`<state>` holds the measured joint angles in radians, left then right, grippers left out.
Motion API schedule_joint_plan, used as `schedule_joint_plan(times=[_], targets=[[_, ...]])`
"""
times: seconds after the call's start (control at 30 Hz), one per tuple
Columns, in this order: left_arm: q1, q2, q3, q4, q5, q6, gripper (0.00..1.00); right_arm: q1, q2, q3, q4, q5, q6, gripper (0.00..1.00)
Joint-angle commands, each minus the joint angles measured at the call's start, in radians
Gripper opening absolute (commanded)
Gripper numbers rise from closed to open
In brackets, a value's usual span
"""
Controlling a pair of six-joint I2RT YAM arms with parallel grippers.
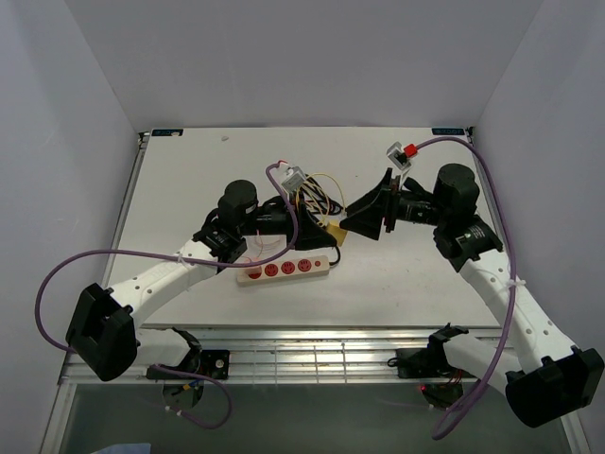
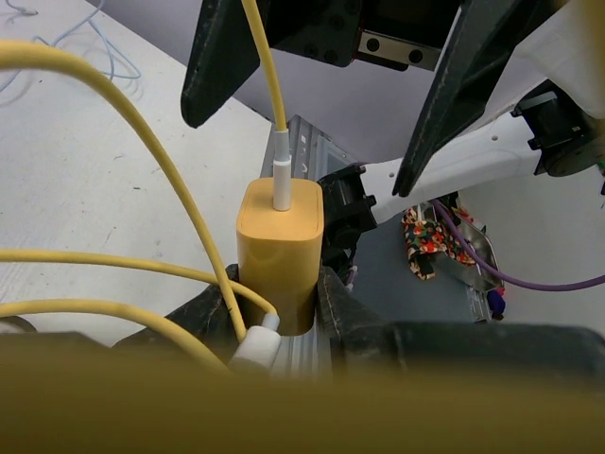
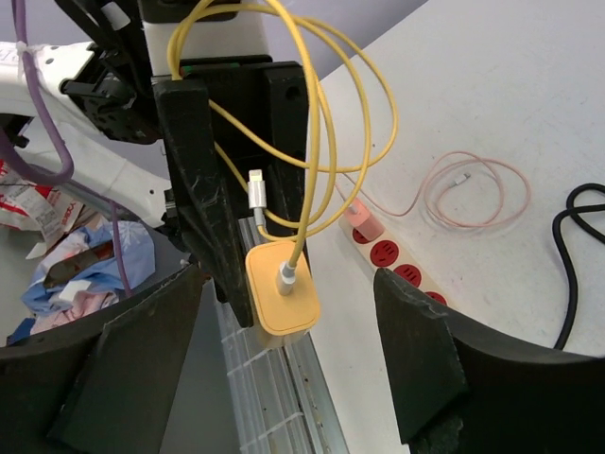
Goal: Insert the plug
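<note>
plug (image 2: 280,248) isn't in yet: i have it pinched in my left gripper (image 2: 280,317), aloft at 2 o'clock of the strip (image 1: 284,269), right gripper (image 3: 288,303) spread wide facing it, so the whole insertion is left.

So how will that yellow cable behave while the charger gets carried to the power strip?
Probably floppy: the yellow cable hangs in loose loops around the left hand. Likely light, so it should barely tug the yellow charger pinched there. Its free white connector dangles, so it could snag on the open right hand.
</note>
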<state>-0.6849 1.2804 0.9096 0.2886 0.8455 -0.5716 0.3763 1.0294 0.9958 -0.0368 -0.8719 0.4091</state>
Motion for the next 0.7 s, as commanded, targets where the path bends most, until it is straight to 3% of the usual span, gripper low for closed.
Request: schedule_joint_plan(times=[0.0,0.6,0.67], targets=[[-0.001,-0.042,0.026,-0.003,0.003,0.007,0.0,0.004,-0.038,-0.031,0.086,-0.062,-0.032,0.8],[0.001,-0.033,0.066,-0.008,-0.054,-0.039,0.0,0.064,-0.019,-0.081,0.187,-0.079,0.002,0.8],[-0.001,-0.035,0.068,-0.008,-0.06,-0.042,0.0,0.064,-0.026,-0.097,0.224,-0.064,0.026,0.73]])
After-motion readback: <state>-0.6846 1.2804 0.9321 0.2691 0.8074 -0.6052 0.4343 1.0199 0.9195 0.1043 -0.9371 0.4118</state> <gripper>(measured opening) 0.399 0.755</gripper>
